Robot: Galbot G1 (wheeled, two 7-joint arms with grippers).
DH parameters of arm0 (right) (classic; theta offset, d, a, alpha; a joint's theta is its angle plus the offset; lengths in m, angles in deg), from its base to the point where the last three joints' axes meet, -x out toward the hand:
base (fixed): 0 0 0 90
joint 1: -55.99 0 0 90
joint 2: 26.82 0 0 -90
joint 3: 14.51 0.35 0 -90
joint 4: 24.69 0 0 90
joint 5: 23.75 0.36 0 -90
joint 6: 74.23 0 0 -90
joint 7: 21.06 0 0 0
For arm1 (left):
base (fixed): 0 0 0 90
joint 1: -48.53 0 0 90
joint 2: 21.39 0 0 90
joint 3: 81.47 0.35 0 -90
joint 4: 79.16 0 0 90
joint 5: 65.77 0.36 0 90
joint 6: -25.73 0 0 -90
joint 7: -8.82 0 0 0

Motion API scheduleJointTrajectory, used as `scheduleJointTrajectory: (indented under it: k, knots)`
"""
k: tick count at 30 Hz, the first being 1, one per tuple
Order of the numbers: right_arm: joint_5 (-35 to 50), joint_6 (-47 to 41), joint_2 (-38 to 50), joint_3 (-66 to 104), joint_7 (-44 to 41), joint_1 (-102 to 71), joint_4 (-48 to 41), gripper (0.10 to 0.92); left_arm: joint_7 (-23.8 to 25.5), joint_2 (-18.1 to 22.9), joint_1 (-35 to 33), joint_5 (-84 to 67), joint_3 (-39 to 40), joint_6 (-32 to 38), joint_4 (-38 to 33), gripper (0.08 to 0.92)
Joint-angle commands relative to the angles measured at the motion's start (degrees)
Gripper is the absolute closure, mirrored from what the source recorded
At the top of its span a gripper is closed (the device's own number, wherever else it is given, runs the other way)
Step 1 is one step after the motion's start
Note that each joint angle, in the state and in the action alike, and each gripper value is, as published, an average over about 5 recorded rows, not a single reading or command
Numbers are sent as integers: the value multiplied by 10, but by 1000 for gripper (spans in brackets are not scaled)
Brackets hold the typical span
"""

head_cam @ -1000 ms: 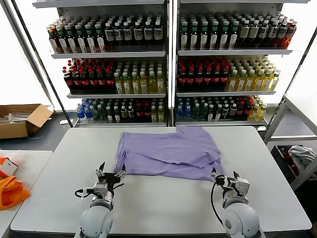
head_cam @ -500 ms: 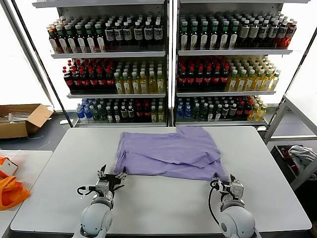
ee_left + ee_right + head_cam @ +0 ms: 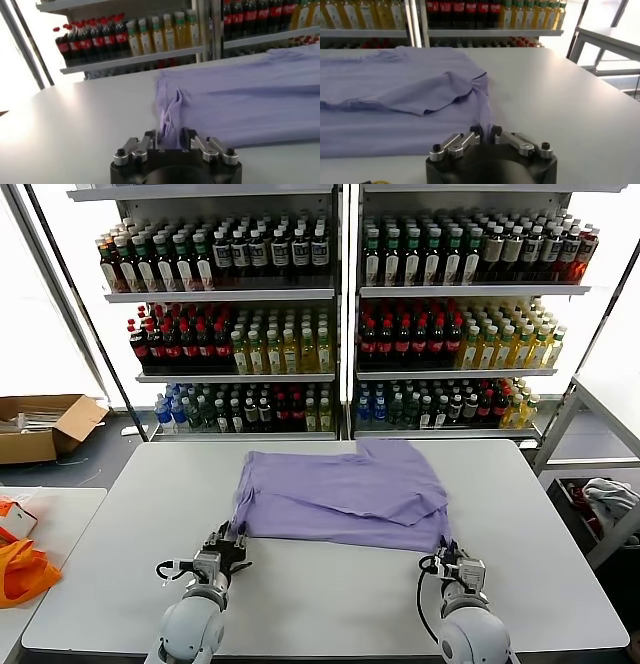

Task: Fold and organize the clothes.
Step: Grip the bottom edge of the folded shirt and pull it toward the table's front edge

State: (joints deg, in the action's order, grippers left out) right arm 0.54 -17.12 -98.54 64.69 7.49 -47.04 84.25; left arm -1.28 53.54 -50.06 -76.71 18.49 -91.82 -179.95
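1. Left gripper: jaws closing on a bunched fold of the lavender T-shirt at its near left corner; cloth lies between the two fingers, not yet pinched.
2. Right gripper: jaws pressed together on the shirt's near right corner, with a thin ridge of fabric rising from between them.
3. Both grippers sit low over the table, toward its near edge, one at each end of the shirt's near hem.
4. The T-shirt lies spread across the middle of the table, reaching toward the far edge. It is partly folded, with an upper layer lying over the right portion.
5. Beyond the far edge stand shelves of bottled drinks.
6. Off the left edge: a cardboard box on the floor and orange fabric on a side surface.
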Motion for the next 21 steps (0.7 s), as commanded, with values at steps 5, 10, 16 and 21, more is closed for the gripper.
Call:
scheduleJointTrajectory:
  k: [5,10,16,21]
  knots:
    - [-1,-2,-3,0,-6,-3,10,904,1,-6,-3,-75,-7,-43,-15,907]
    - [-1,-2,-7,9,-5,-16,50,904,-4,-12,-17,-78,-10,-43,-38,915]
    - [-6,-3,-8,21,0,-63,116,904,-17,-30,-69,-81,-13,-45,-112,915]
    - [-7,-3,-13,36,13,-125,164,904,-30,-30,-148,-62,-19,-43,-183,915]
